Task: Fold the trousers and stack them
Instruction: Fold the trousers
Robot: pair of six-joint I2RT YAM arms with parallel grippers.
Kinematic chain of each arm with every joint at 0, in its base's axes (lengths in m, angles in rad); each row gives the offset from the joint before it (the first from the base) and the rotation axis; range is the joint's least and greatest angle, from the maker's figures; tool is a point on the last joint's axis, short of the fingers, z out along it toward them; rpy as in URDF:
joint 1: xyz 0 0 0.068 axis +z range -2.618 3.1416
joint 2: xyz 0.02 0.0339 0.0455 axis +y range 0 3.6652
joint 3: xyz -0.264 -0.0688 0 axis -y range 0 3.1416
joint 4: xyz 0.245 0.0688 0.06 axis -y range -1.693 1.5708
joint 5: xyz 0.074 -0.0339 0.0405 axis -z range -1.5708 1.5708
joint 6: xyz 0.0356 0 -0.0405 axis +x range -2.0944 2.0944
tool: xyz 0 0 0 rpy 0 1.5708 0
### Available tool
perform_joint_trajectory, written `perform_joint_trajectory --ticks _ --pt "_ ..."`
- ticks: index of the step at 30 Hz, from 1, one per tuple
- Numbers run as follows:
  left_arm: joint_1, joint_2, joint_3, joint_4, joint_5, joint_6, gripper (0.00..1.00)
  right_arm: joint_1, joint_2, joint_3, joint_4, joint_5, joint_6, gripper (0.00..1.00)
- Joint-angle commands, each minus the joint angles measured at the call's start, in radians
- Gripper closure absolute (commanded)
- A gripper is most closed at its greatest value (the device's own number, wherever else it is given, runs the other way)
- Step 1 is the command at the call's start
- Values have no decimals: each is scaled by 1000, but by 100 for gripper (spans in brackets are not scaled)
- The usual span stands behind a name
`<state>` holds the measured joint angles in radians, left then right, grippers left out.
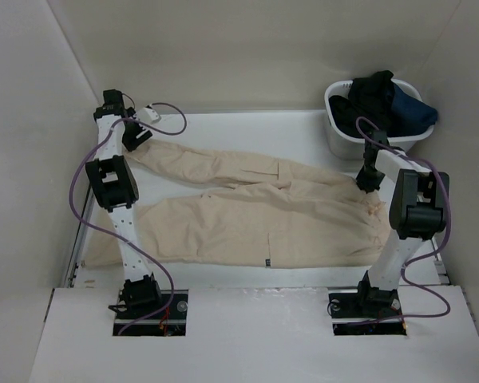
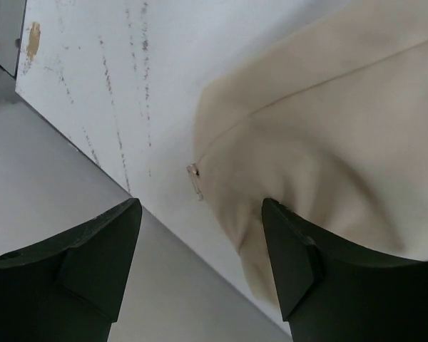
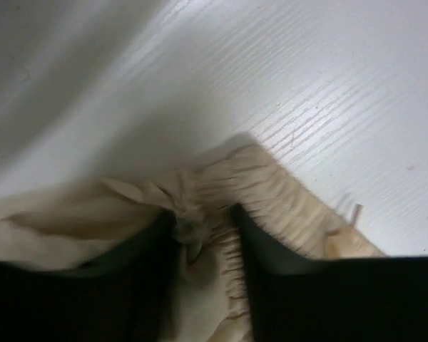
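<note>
Trousers (image 1: 247,219) flat across table (image 1: 247,128); right gripper (image 3: 203,224) pinches bunched waistband (image 3: 271,185), left gripper (image 2: 200,214) spread wide, leg hem (image 2: 228,142) just beside one finger.

Matt beige woven cloth on the trousers (image 1: 247,215), crinkled at the gathered waist. Scuffed white-painted table (image 2: 78,71), finely ridged. Smooth white plastic laundry basket (image 1: 339,142) holding soft dark garments (image 1: 379,100).

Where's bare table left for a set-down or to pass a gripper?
Widest: the table's far strip, between the trousers and the far edge, left of the basket. Also a thin strip along the trousers' near side. Crowded: the middle, all cloth, and both ends, where the left gripper and right gripper are at the cloth.
</note>
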<state>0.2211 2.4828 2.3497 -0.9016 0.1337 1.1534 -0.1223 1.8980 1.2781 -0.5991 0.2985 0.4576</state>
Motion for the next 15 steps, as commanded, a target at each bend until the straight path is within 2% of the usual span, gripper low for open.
perform_joint_trajectory --ticks 1,2,3,6,11,15 --pt "17 18 127 33 107 -128 32 11 24 21 -36 10 -53 86" --pt "21 19 135 67 136 -168 31 11 24 21 -36 10 -60 98" --pt "22 11 129 96 167 -204 30 14 23 18 -36 14 -65 100" --pt "27 -13 96 104 277 -227 28 23 -11 -11 -24 34 -80 100" --pt "24 -21 102 56 386 -239 27 74 -160 -66 57 128 -152 100" --pt "10 10 105 67 370 -257 26 121 -263 -117 178 189 -261 100"
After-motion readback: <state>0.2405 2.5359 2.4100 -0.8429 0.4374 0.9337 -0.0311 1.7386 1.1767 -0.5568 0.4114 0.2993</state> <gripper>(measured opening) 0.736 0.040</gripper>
